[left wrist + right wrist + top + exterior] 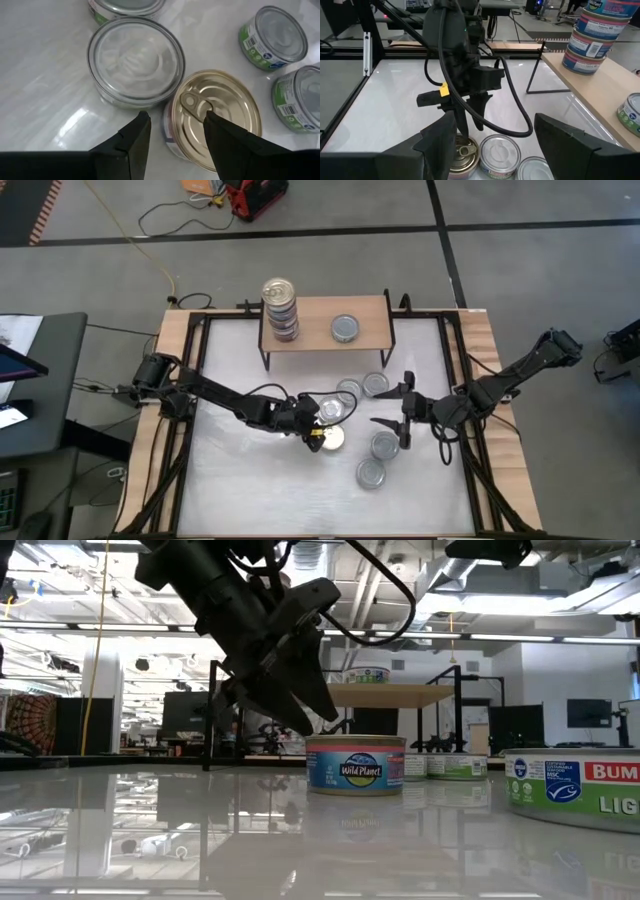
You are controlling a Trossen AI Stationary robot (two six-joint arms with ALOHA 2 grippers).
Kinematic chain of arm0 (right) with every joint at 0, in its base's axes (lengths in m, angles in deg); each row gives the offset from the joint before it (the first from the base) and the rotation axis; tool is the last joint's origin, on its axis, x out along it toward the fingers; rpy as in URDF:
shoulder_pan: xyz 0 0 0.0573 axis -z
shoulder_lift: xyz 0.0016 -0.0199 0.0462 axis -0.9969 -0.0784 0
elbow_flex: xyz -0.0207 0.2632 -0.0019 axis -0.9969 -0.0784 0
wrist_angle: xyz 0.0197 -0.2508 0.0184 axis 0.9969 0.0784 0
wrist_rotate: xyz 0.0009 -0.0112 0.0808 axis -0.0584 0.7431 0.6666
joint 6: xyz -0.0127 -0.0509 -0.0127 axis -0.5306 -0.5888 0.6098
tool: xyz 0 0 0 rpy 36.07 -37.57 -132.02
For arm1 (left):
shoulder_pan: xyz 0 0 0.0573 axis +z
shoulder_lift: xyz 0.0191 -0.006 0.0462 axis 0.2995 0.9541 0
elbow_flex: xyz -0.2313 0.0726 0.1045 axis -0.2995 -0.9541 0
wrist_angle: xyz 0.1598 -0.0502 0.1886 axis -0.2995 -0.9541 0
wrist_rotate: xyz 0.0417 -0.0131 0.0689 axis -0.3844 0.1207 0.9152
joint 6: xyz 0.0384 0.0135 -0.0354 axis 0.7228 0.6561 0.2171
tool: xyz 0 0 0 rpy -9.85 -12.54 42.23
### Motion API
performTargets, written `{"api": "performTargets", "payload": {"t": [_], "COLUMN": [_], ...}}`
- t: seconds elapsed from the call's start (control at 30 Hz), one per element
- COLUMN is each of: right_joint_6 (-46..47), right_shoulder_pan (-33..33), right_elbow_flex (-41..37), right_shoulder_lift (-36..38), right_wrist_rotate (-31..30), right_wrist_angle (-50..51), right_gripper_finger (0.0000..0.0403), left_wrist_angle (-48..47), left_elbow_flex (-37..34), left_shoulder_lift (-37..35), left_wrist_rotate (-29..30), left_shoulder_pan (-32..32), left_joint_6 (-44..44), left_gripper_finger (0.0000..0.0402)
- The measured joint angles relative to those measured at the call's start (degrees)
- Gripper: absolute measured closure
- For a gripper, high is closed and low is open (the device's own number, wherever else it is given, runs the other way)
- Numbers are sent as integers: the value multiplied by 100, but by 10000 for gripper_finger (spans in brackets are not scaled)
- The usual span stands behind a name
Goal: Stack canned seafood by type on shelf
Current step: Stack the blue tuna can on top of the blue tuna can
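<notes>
At mid-table, the left gripper (318,434) hung spread over a gold-lidded tin (215,117), apparently not touching it; the right gripper (396,408) waited nearby, spread.

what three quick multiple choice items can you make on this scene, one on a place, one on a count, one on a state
1. Where is the tall stack of cans?
A. left end of the shelf
B. on the floor
C. in the right claw

2. How many single, unstacked cans stand on the shelf?
A. none
B. one
C. four

3. What state is the left claw in?
A. shut on a can
B. open above the gold-lidded can
C. out of sight

Answers:
1 A, the high view shows the stack on the shelf's left end.
2 B, only the silver-lidded can stands alone there.
3 B, the left wrist view shows its fingers spread over the gold lid, gripping nothing.
</notes>
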Motion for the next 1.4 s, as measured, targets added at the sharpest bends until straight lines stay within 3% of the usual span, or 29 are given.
{"api": "performTargets", "payload": {"t": [0.53,0.7,0.83,1.03,1.4], "right_joint_6": [-1,-1,-1,-8,-4], "right_shoulder_pan": [-1,-3,-3,-3,-3], "right_elbow_flex": [2,2,2,2,2], "right_shoulder_lift": [-2,-2,-2,0,-2], "right_wrist_rotate": [0,0,0,0,4], "right_wrist_angle": [-2,-3,0,7,13], "right_gripper_finger": [112,112,112,112,112], "left_wrist_angle": [296,272,297,165,51], "left_elbow_flex": [20,20,20,29,-197], "left_shoulder_lift": [435,433,435,426,433], "left_wrist_rotate": [-302,-751,-1077,-1430,-2243], "left_shoulder_pan": [-22,101,202,317,669], "left_joint_6": [-55,-62,-113,237,504], "left_gripper_finger": [228,231,268,384,401]}}
